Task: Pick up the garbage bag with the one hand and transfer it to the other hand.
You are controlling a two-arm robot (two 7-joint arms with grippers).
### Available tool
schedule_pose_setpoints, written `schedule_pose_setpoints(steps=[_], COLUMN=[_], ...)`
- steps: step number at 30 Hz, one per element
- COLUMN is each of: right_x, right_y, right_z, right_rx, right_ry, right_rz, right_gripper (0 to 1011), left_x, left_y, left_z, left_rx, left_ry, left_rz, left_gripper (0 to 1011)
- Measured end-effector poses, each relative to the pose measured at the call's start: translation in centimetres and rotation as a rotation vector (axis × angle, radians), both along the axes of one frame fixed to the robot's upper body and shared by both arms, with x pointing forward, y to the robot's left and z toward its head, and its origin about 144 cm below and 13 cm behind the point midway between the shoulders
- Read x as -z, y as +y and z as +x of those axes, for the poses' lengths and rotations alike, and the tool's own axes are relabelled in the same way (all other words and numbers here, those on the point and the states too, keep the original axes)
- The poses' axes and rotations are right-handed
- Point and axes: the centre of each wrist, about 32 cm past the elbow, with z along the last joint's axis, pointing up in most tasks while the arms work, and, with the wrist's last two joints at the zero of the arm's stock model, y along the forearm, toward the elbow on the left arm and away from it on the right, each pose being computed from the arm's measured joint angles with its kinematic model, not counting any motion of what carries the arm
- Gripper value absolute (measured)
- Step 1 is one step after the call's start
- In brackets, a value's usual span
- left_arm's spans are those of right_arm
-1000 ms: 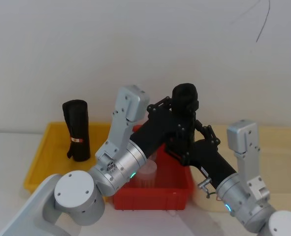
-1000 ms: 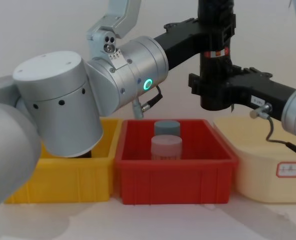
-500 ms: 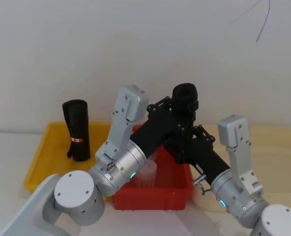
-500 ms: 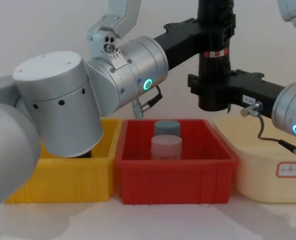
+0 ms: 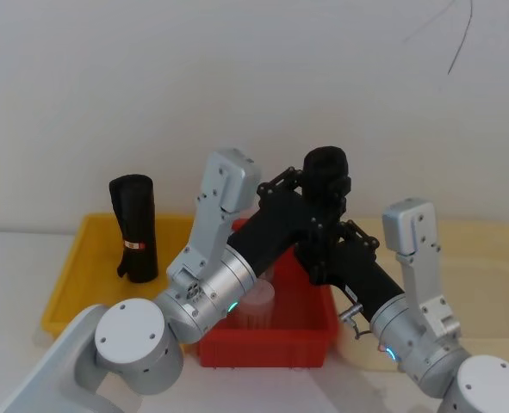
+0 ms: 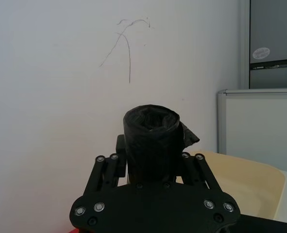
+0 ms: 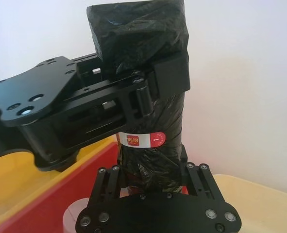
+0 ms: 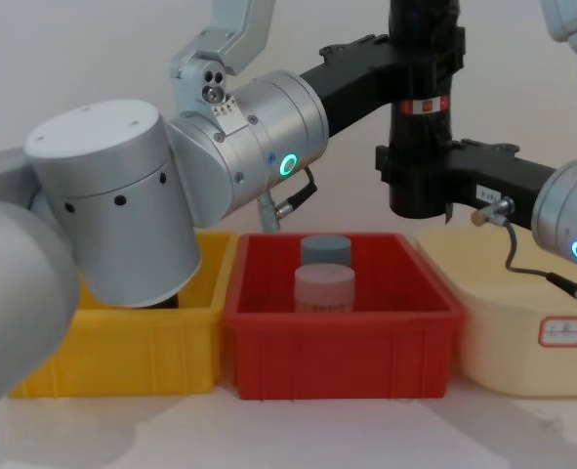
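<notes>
One light, slick garbage bag (image 8: 422, 137) at twelve o'clock: left gripper (image 8: 420, 54) clamps high; right gripper (image 8: 417, 184), closure unclear, suits holding below the label (image 8: 425, 104)

A tall black garbage bag (image 8: 423, 127), a glossy plastic roll banded with a small red-and-white label, stands upright in mid-air, gripped at two heights. The left hand (image 8: 423, 51), black-fingered on a fat silver wrist with a glowing cyan ring, reaches in from the robot's left and clamps the roll above the label. The right hand (image 8: 420, 181), likewise black and bearing a small white sticker, closes on the lower end below the label, its fingers pressed to either side of the plastic. The roll's crumpled top pokes up above the left hand.
</notes>
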Motion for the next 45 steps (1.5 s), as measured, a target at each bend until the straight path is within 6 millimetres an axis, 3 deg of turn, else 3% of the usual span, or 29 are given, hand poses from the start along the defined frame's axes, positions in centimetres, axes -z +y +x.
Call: schedule_pose_setpoints(steps=[6, 17, 37, 45], right_x=[-0.1, -0.3, -0.4, -0.4], right_y=[-0.3, -1.7, -6.9, -8.8], right_z=[0.1, 0.5, 1.9, 2.1], right_rx=[0.022, 0.112, 0.392, 0.482], right_ry=[0.001, 0.014, 0.085, 0.124], right_rz=[0.009, 0.037, 0.092, 0.099], right_gripper=[557, 557, 557, 786], left_x=[0.0, 0.0, 0.0, 0.0], left_y=[0.0, 0.0, 0.0, 0.0], left_z=[0.0, 0.0, 0.0, 0.0], left_rx=[0.0, 0.0, 0.0, 0.0], left_ry=[0.0, 0.0, 0.0, 0.0], left_rz=[0.0, 0.0, 0.0, 0.0], left_gripper=[692, 989, 1001, 1001])
